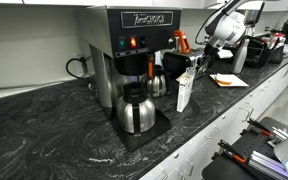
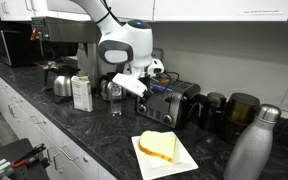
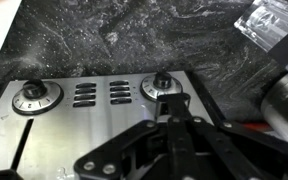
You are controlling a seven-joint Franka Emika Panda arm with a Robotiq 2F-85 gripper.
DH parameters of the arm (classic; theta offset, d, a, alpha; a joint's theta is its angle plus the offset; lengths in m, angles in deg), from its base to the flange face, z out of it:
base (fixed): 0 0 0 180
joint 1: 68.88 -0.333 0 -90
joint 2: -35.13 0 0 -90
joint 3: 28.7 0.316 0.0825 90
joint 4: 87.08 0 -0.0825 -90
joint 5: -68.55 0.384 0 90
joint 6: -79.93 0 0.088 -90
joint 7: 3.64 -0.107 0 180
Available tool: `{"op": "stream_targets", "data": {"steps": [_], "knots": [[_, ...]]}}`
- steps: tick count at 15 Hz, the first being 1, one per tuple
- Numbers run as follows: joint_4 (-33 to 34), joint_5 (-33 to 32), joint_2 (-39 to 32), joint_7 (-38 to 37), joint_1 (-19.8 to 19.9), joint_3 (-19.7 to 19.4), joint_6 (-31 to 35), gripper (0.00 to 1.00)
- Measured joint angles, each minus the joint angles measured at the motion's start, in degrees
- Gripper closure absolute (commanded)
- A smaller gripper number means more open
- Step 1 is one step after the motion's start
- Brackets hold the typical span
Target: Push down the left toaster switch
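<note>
The toaster (image 2: pixel 176 102) is a low black box with a steel front, on the dark counter beside the coffee things. In the wrist view its steel panel (image 3: pixel 104 125) shows two round knobs, one (image 3: pixel 36 97) on the left and one (image 3: pixel 161 87) on the right, with vent slots between them. My gripper (image 3: pixel 167 118) is shut, its fingers pressed together, with the tip right below the right-hand knob. In an exterior view the gripper (image 2: pixel 142 88) hangs at the toaster's near end. I cannot make out a switch lever; the fingers cover that spot.
A white plate (image 2: pixel 189 160) with toast (image 2: pixel 158 147) lies in front of the toaster. A steel bottle (image 2: pixel 254 148) and dark mugs (image 2: pixel 240 110) stand past it. A carton (image 2: pixel 81 92), the coffee brewer (image 1: pixel 124 50) and a steel pot (image 1: pixel 136 112) stand farther along.
</note>
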Motion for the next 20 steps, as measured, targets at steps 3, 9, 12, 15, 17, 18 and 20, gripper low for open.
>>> {"op": "stream_targets", "data": {"steps": [3,9,12,15,17,18,20], "knots": [[0.03,1.79,-0.04,1.28,0.22,-0.02,-0.22,1.00],[0.16,4.77,-0.65,3.36,0.31,-0.05,-0.66,1.00],[0.53,6.13,-1.56,4.01,0.47,-0.09,-0.77,1.00],[0.83,6.89,-1.74,4.05,0.81,-0.09,-1.58,1.00],[1.08,7.09,-1.88,4.05,1.01,-0.10,-2.21,1.00],[1.24,7.17,-1.96,4.05,1.12,-0.11,-2.52,1.00],[1.53,7.36,-2.12,4.05,1.37,-0.11,-3.13,1.00]]}}
